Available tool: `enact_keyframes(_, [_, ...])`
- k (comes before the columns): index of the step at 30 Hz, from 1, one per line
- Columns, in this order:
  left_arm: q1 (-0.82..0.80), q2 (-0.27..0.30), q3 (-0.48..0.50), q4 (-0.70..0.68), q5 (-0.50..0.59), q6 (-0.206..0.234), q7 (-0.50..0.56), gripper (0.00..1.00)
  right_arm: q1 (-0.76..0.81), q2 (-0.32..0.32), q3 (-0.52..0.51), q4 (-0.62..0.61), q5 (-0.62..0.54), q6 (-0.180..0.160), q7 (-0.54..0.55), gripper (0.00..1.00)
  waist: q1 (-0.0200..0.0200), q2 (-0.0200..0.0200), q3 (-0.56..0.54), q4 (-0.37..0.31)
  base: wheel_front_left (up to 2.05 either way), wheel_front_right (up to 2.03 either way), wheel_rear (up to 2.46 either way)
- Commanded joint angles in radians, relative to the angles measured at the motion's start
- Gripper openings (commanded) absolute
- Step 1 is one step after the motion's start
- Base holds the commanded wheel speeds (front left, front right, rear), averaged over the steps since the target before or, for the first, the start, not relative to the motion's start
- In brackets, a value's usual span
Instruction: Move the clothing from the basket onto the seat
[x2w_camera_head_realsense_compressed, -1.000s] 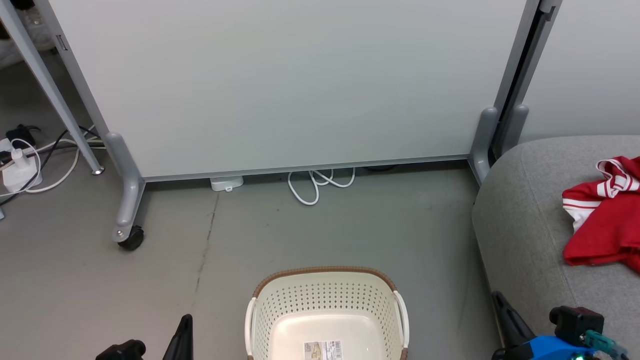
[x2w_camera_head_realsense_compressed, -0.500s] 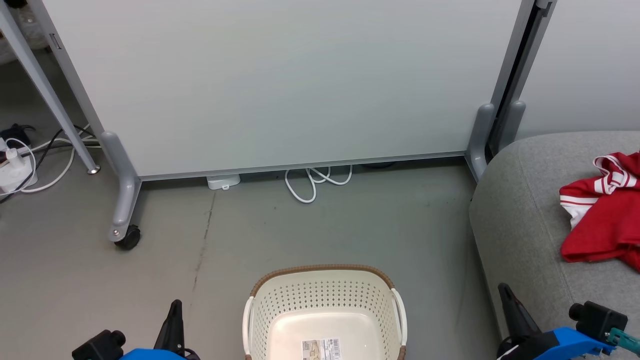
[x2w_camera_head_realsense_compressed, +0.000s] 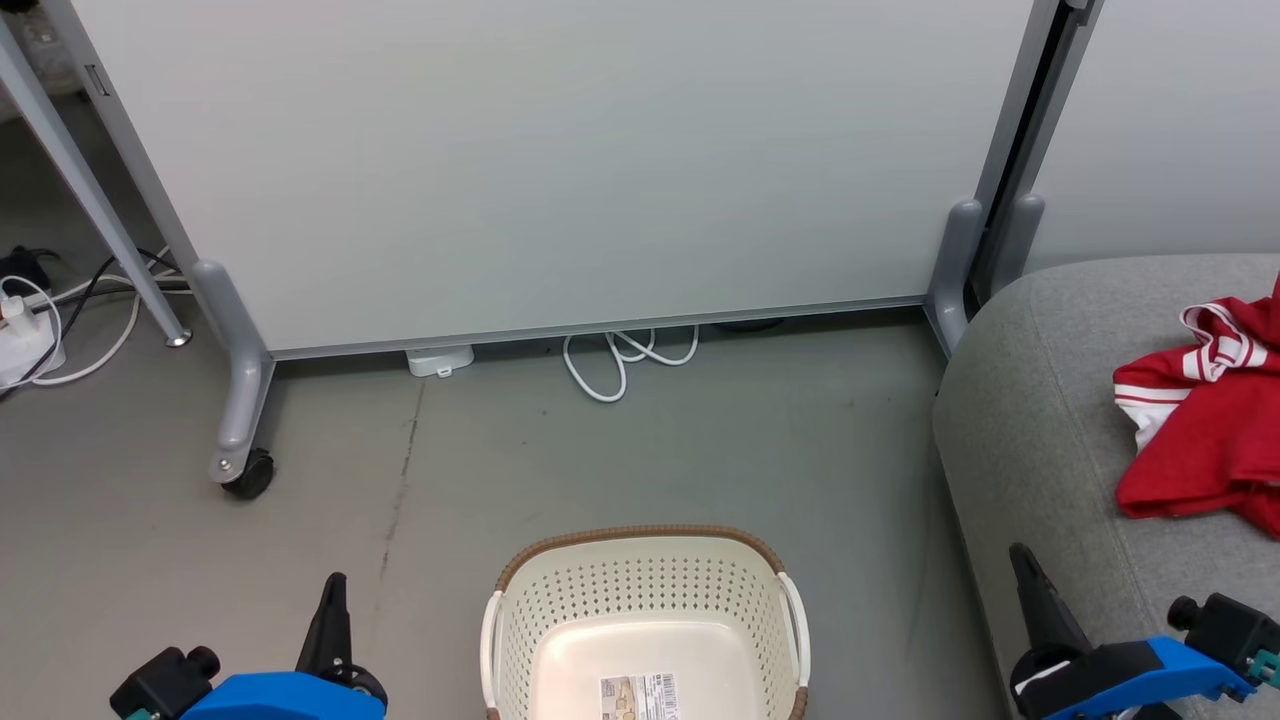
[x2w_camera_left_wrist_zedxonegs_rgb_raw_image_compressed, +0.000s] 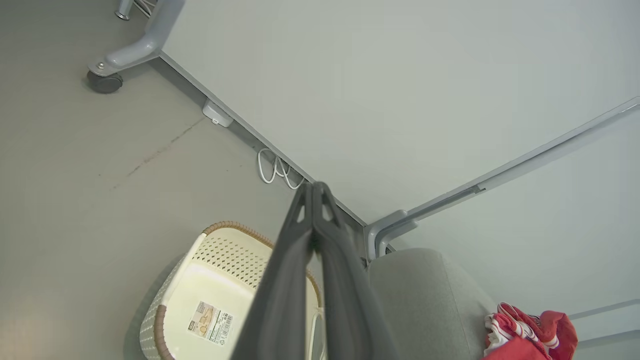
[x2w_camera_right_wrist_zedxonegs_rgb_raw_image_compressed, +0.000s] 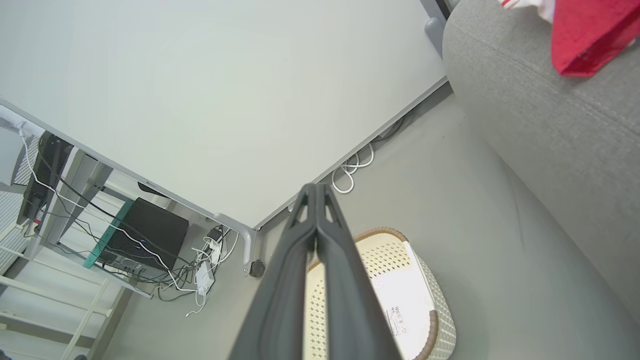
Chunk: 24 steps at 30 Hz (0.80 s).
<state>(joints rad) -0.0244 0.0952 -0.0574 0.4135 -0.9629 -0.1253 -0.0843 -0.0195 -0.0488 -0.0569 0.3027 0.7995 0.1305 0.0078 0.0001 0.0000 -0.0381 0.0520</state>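
The clothing (x2w_camera_head_realsense_compressed: 1200, 430) lay in a crumpled red heap, white stripes showing, up on the seat (x2w_camera_head_realsense_compressed: 1040, 450) at my right, running off the head view's right edge. The basket (x2w_camera_head_realsense_compressed: 640, 534) sat upright on the grey floor (x2w_camera_head_realsense_compressed: 700, 450), left of the seat and apart from it, its bottom showing bare cream plastic and a paper label (x2w_camera_head_realsense_compressed: 640, 695). My left claw (x2w_camera_left_wrist_zedxonegs_rgb_raw_image_compressed: 315, 189) hung low to the basket's left, fingers pressed flat together tip to tip, gripping nothing. My right claw (x2w_camera_right_wrist_zedxonegs_rgb_raw_image_compressed: 314, 188) was the same story: fingers closed right up on each other, nothing between them, poised near the seat's front edge, right of the basket. Beyond the basket stood a pale wheeled partition (x2w_camera_head_realsense_compressed: 560, 170), a white cable (x2w_camera_head_realsense_compressed: 620, 365) looped under its lower edge.
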Motion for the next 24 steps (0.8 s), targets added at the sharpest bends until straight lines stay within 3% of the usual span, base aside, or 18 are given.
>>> enact_keyframes(1, [-0.032,0.002,0.013,-0.02,-0.029,-0.003,0.008,0.0,-0.033,-0.002,-0.005,-0.018,0.039,0.0,0.005,0.0,-0.0001,0.0,0.001,-0.001,0.0,0.0,0.0])
enact_keyframes(24, [-0.054,-0.015,0.07,-0.073,-0.241,-0.005,0.074,0.0,-0.054,-0.002,-0.024,-0.033,0.303,0.0,0.041,0.0,-0.0001,0.0,0.012,-0.015,0.0,0.0,0.0])
